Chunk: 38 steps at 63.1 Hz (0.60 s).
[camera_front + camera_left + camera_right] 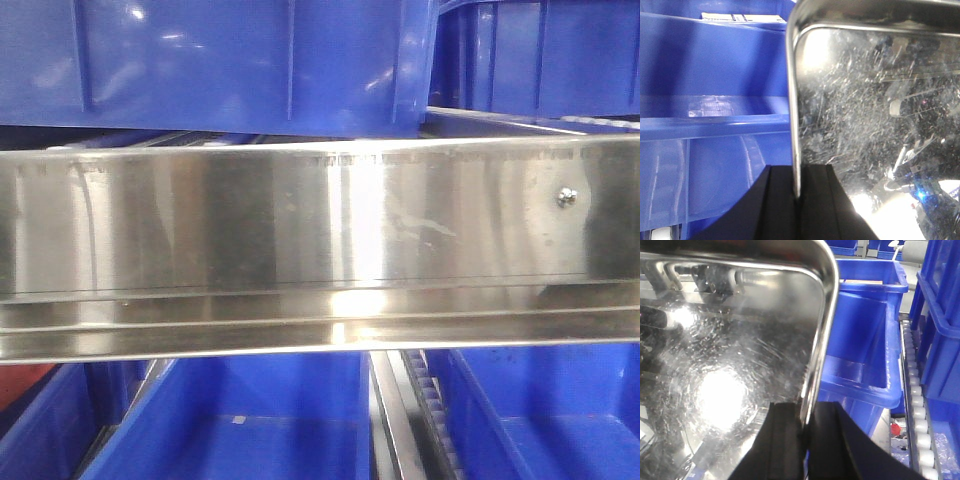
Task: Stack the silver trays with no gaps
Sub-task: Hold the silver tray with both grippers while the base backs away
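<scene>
At the far left of the left wrist view stands a blue bin [715,75] with a paper label on its top edge. Just beside it is the silver tray [875,125], held with its scratched, mirror-like face toward the camera. The left gripper [799,197] holds this tray from below: its two black fingers [777,210] are pressed on the thin rolled rim, one on each side, and no gap is visible.

In the front view a long steel shelf rail [320,250] with one screw [566,196] crosses the whole picture, with blue bins above and below it. No tray and no arm shows there, so I cannot tell where the stack is.

In the right wrist view the right gripper [806,427] pinches the opposite rim of a silver tray [725,365] in the same way. I judge it is the same tray, carried between both arms. To its right are another blue bin [860,340] and a roller track [914,405].

The risk is the grip itself. Both holds are only on a narrow, smooth steel edge, so the tray may slip or turn if one arm moves faster or lower than the other. The bin walls are near on both sides, and a corner could catch on them. If the tray lands tilted or shifted, its rim will sit on the lower tray's rim and leave a gap.
</scene>
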### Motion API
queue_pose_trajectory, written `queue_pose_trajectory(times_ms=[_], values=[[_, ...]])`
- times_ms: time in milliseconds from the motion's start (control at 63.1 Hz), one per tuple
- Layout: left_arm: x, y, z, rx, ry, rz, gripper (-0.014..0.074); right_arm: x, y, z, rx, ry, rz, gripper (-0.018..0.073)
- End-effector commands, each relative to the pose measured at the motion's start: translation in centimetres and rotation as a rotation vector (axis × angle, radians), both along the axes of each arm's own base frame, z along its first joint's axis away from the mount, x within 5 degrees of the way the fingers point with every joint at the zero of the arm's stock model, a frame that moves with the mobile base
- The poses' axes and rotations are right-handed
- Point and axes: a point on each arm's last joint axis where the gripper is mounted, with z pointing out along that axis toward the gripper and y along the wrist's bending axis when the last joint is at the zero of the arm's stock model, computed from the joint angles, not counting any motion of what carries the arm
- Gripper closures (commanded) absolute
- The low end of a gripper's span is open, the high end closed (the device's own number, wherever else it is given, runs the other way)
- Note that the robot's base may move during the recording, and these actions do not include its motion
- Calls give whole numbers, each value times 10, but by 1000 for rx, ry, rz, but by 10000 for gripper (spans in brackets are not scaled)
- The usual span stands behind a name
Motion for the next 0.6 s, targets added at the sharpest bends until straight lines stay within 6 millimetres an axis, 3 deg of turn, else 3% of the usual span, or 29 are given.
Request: queue_pose_trajectory(times_ms=[0, 586], values=[[-5, -2, 13, -62, -52, -9, 612, -3, 6, 9, 20, -79, 72, 643], [-5, -2, 13, -62, -52, -9, 612, -3, 6, 9, 20, -79, 72, 643]])
